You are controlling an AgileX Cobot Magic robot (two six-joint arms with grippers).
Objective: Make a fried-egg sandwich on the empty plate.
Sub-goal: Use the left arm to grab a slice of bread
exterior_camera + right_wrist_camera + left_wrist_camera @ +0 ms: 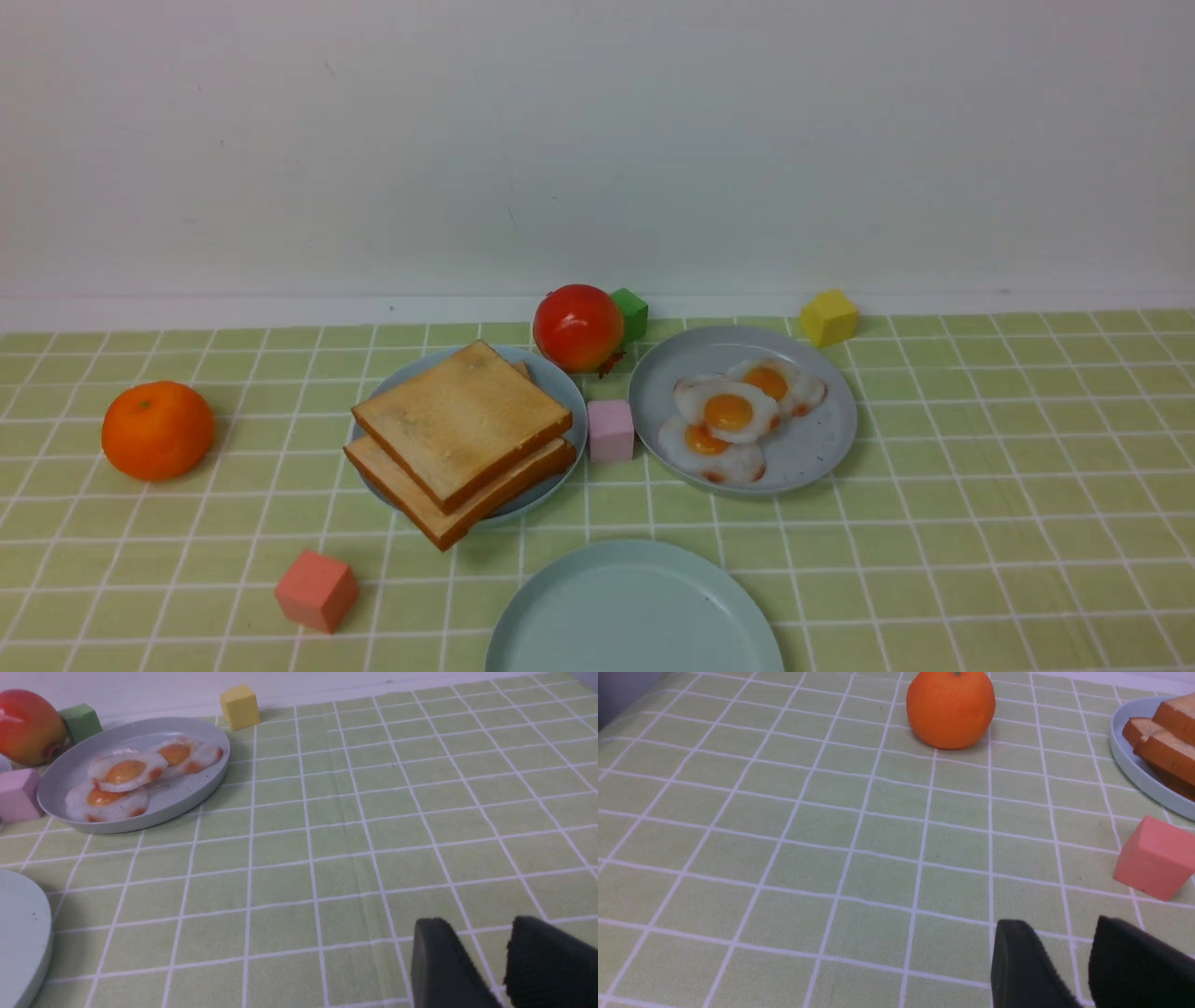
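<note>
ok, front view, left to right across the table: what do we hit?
Orange, salmon cube, toast stack, pink cube, fried eggs, yellow cube. Skipped as overlapping: red fruit, green cube, empty plate.

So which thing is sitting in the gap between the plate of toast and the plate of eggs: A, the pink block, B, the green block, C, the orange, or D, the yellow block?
A: the pink block stands on the cloth right between the toast plate and the egg plate.
</note>
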